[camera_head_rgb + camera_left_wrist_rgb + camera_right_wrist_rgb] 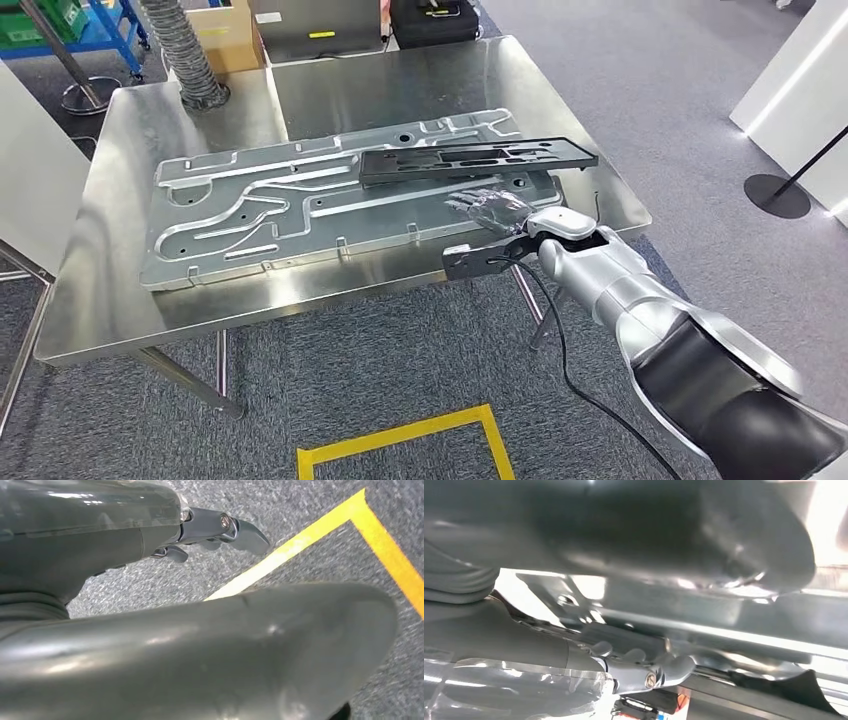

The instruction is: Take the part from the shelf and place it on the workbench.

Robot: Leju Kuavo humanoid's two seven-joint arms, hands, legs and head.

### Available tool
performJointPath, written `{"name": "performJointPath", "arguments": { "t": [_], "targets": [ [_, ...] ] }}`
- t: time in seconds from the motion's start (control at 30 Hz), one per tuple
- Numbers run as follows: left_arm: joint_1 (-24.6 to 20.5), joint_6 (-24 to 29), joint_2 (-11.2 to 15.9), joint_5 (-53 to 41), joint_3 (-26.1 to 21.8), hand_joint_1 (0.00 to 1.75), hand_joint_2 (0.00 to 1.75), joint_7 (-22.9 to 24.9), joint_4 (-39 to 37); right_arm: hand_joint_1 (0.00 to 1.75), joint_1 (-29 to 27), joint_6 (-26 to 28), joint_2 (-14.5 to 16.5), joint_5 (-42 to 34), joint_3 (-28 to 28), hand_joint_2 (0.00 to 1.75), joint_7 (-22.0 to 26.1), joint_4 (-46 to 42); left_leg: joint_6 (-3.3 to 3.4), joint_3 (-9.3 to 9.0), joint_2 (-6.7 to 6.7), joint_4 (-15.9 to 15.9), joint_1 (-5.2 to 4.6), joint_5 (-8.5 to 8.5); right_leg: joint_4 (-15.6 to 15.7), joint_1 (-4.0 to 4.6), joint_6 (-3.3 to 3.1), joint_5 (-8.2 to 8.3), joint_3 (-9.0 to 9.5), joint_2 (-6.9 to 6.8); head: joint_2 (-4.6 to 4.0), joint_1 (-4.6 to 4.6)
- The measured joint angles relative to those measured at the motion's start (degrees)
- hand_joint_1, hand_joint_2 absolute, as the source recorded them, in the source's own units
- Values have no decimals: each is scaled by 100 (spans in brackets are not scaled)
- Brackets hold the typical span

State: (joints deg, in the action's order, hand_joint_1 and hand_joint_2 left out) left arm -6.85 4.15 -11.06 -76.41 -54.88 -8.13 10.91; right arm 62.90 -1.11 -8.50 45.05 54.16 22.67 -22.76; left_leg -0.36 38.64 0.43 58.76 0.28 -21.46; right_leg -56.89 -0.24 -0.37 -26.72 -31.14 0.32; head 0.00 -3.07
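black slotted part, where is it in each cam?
Head view: the long black slotted plastic part lies on the large grey stamped metal panel, just beyond the right hand.
Left wrist view: not in it.
Right wrist view: dark strip past the fingers.
Shared landmark: the right hand.

The head view is bright and evenly lit, and the light seems to come from above. The shiny stainless steel workbench (130,300) gives soft pale reflections, and the shadows under it on the grey carpet floor (400,340) are weak. This view is sharp in the middle; the near silver arm at the lower corner looks slightly soft.

In the left wrist view, the big dark rounded body very near the lens is out of focus, while the yellow floor tape (300,542) is clearer.

The right wrist view is dim and blurred, with strong white glare at its edges.
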Motion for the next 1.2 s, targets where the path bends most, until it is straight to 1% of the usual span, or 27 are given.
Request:
{"name": "performJointPath", "arguments": {
  "t": [0.07, 0.1, 0.13, 0.17, 0.2, 0.23, 0.27, 0.33, 0.37, 0.4, 0.47, 0.5, 0.53, 0.57, 0.63, 0.67, 0.7, 0.73, 0.8, 0.83, 0.87, 0.93, 1.0, 1.07, 1.13, 1.17, 1.2],
  "targets": [
    [5, 11, 0, -26, 0, 0, 0, -20, 0, 0, -2, -4, -11, 8, 0, 0, 0, 3, -43, 170, -6, 484, 17, -462, 43, -15, -61, 126, -101, -18, 0, -1],
    [7, 13, 0, -34, 0, 0, 0, -25, 0, 0, -4, -5, -29, 11, 0, 0, 0, 5, -63, 273, -6, 861, 25, -723, 43, -14, -74, 181, -169, -24, 0, -1],
    [7, 13, 0, -38, 0, 0, 0, -26, 0, 0, -9, -7, -55, 13, 0, 0, 0, 7, -83, 352, -5, 1223, 35, -891, 38, -13, -70, 236, -240, -28, 0, -1],
    [8, 13, 0, -37, 0, 0, 0, -26, 0, 0, -18, -9, -87, 14, 0, 0, 1, 9, -101, 372, -5, 1472, 42, -938, 30, -12, -64, 289, -312, -33, 0, -1],
    [8, 13, 1, -36, 0, 0, 0, -26, 0, 0, -28, -11, -111, 15, 0, 0, 1, 9, -111, 302, -4, 1541, 47, -870, 17, -14, -53, 339, -386, -36, 0, -1],
    [7, 13, 2, -36, 0, 0, 0, -26, 0, 0, -37, -14, -131, 14, 0, 0, 2, 9, -113, 131, -3, 1398, 51, -732, -2, -17, -37, 382, -454, -36, 0, -1],
    [3, 12, 3, -36, 0, 0, 0, -26, 0, 0, -42, -15, -143, 9, 0, 0, 4, 9, -105, -135, 1, 1071, 54, -606, -27, -20, -17, 418, -513, -34, 0, -1],
    [-16, 11, 4, -37, 0, 0, 0, -25, 0, 0, -47, -19, -156, -11, -4, 0, 12, 11, -65, -675, 4, 310, 41, -584, -82, -8, 40, 475, -611, -31, 0, -1],
    [-24, 11, 3, -38, 0, 0, 0, -22, 0, 0, -54, -20, -160, -28, -7, 0, 20, 15, -40, -828, 3, 64, 31, -635, -101, 0, 74, 504, -638, -31, 0, -1],
    [-29, 11, 3, -39, 0, 0, 0, -17, 0, 0, -64, -22, -163, -45, -10, 0, 28, 20, -12, -881, 0, -48, 19, -681, -108, 8, 111, 536, -655, -33, 0, -1],
    [-27, 10, 2, -40, 0, 0, 0, -5, 0, 0, -96, -28, -157, -78, -15, 0, 45, 31, 72, -848, 6, -93, 20, -634, -116, -4, 186, 568, -675, -31, 0, 0],
    [-30, 10, 1, -40, 0, 0, 0, -1, 0, 0, -110, -33, -144, -89, -21, 0, 49, 39, 124, -824, 17, -107, 24, -589, -185, -16, 222, 497, -715, -29, 0, 0],
    [-35, 9, 0, -40, 0, 0, 0, 1, 0, 0, -122, -37, -123, -96, -30, 0, 53, 47, 171, -790, 31, -124, 30, -539, -366, -28, 257, 342, -798, -27, 0, 0],
    [-39, 9, 0, -40, 0, 0, 0, 2, 0, 0, -133, -43, -94, -99, -40, 0, 55, 57, 203, -745, 44, -131, 32, -494, -675, -40, 288, 114, -924, -26, 0, 0],
    [-37, 9, 0, -40, 0, 0, 0, 4, 0, 0, -169, -58, -31, -101, -60, 0, 55, 83, 223, -640, 54, -125, 25, -421, -1453, -49, 338, -324, -1213, -27, 0, -1],
    [-34, 9, 0, -39, 0, 0, 0, 6, 0, 0, -197, -65, -1, -101, -67, 0, 55, 96, 221, -591, 57, -119, 22, -387, -1701, -51, 351, -422, -1275, -27, 0, -1],
    [-31, 9, 0, -38, 0, 0, 0, 8, 0, 0, -221, -71, 23, -102, -72, 0, 55, 108, 214, -546, 57, -112, 22, -357, -1738, -53, 354, -416, -1230, -27, 0, 0],
    [-30, 10, 0, -34, 0, 0, 0, 9, 0, 0, -235, -77, 43, -107, -80, 0, 61, 118, 204, -509, 57, -103, 21, -332, -1549, -53, 346, -321, -1071, -27, 0, -1],
    [-28, 15, -1, -7, -1, 0, 0, 8, 0, 0, -226, -88, 69, -131, -111, 0, 89, 131, 172, -454, 53, -79, 13, -296, -746, -43, 298, -61, -544, -16, 0, 0],
    [-29, 22, -1, 9, -3, 0, 0, 5, 0, 0, -213, -97, 80, -153, -131, 0, 108, 135, 147, -434, 50, -66, 4, -280, -403, -29, 260, 26, -343, -6, 0, -1],
    [-28, 32, -2, 25, -7, 0, 0, -1, 0, 0, -205, -108, 86, -180, -149, 0, 125, 145, 120, -417, 47, -57, -2, -264, -188, -13, 223, 68, -227, 2, 0, -1],
    [-22, 57, -2, 42, -24, 0, 0, -17, 0, 0, -220, -131, 94, -263, -180, 0, 165, 176, 60, -399, 44, -64, -6, -229, -109, 13, 157, 94, -217, 6, 0, -1],
    [-15, 76, 0, 49, -46, 0, 0, -45, 0, 0, -293, -118, 94, -414, -247, 0, 231, 208, 3, -364, 37, -25, -3, -269, -61, -16, 85, 148, -218, -8, 0, -1],
    [-11, 95, 2, 49, -67, 0, 0, -74, 0, 0, -453, -22, 79, -616, -373, 0, 305, 231, -44, -202, 22, 372, 5, -563, -9, -45, 12, 211, -229, -30, 0, -1],
    [-5, 109, 2, 39, -80, 0, 0, -88, 0, 0, -706, 118, 42, -765, -512, 0, 344, 254, -77, 75, 14, 1116, 22, -974, -6, -32, -16, 247, -275, -45, 0, -1],
    [-1, 112, 2, 31, -83, 0, 0, -93, 0, 0, -851, 195, 25, -803, -570, 0, 339, 266, -89, 171, 14, 1406, 31, -1087, -12, -28, -15, 262, -300, -50, 0, -1],
    [1, 111, 3, 22, -83, 0, 0, -98, 0, 0, -996, 286, 13, -826, -623, 0, 320, 278, -97, 178, 15, 1509, 37, -1097, -20, -26, -10, 274, -322, -60, 0, -1]
  ]
}}
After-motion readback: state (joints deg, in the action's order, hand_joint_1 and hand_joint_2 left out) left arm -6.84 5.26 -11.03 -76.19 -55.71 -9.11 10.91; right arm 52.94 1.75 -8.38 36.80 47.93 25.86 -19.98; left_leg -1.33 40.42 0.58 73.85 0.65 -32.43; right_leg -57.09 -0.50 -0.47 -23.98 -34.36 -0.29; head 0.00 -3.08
